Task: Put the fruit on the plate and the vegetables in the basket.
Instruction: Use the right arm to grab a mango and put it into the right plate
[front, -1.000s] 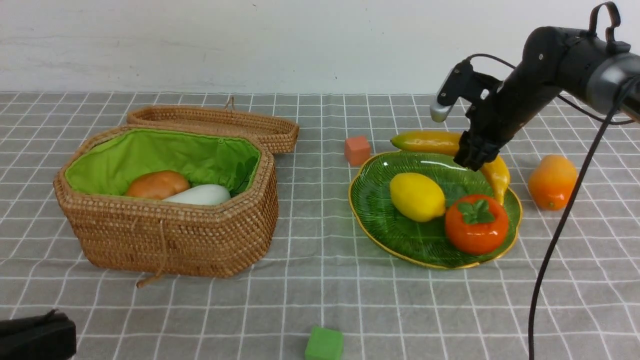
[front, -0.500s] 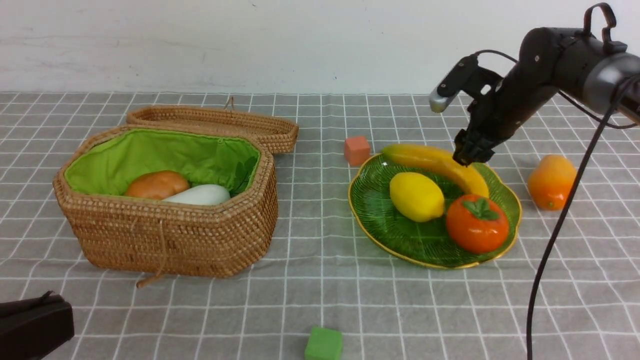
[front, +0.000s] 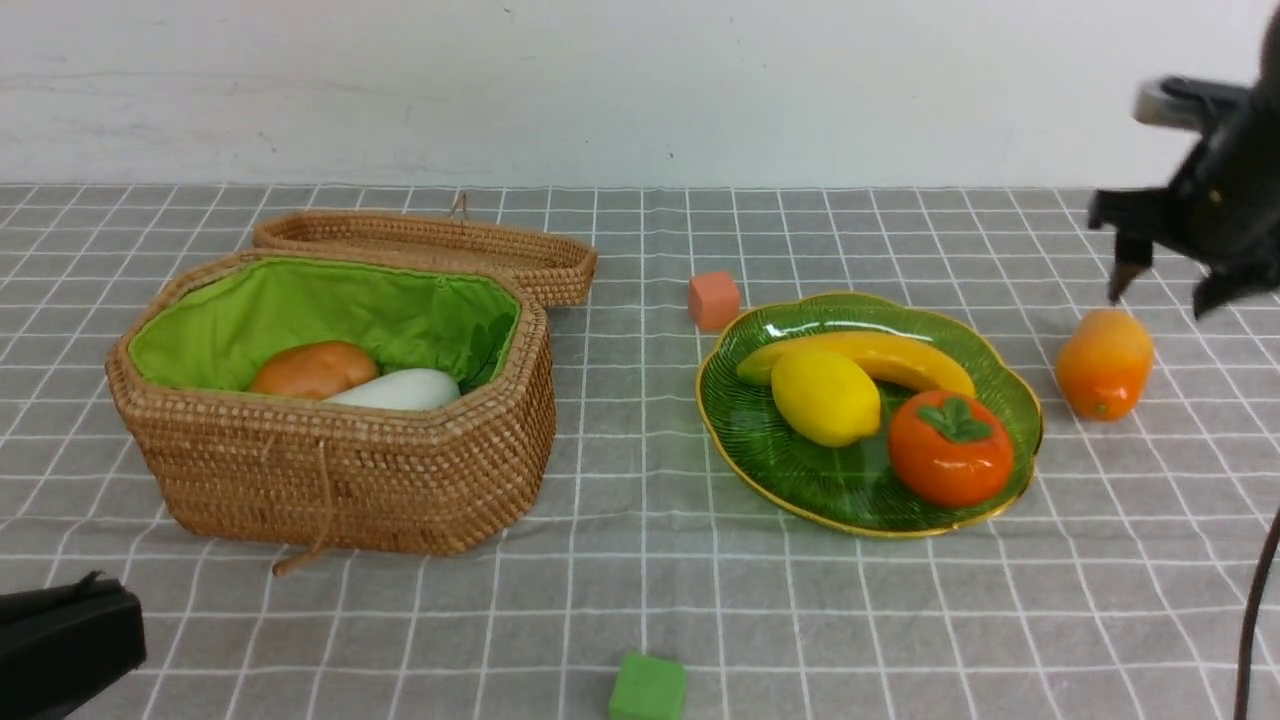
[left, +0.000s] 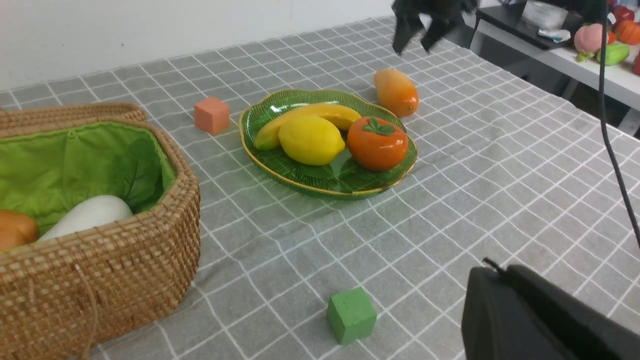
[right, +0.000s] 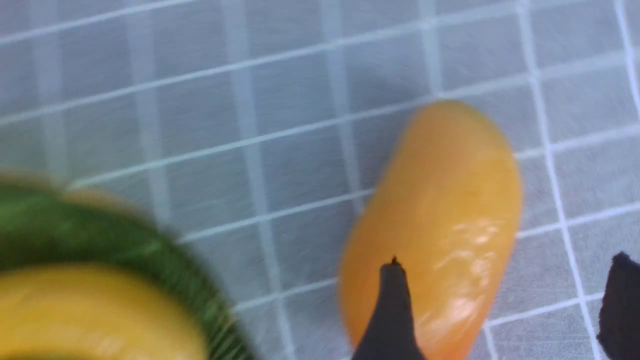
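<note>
Grey cloth with a white grid over the whole table (front: 640, 600), plain white wall behind. On the robot's left, large octagonal tan wicker basket (front: 340, 480) with bright green lining, hinged wicker lid (front: 430, 245) thrown back behind it; inside, lumpy orange-brown toy potato (front: 313, 368) touching white toy radish (front: 400, 390), green leaves tucked against the lining. To the right, wide shallow glossy green dish (front: 800, 470) with wavy gold rim, carrying yellow toy lemon (front: 825, 396), curved yellow toy banana (front: 880, 358) just behind it, and round orange toy persimmon (front: 950, 448) with green leafy top. Just beyond the dish's right rim, on the cloth, oval orange-yellow toy mango (front: 1104, 363), apart from the dish. Above the mango, black right gripper (front: 1165, 290), jaws spread wide, holding nothing, one fingertip (right: 392, 305) over the mango in the right wrist view. Low at the near left corner, black left gripper (left: 530, 310), jaws closed and empty. Small orange cube (front: 714, 300) behind the dish's left edge; small green cube (front: 648, 688) at the near edge.
</note>
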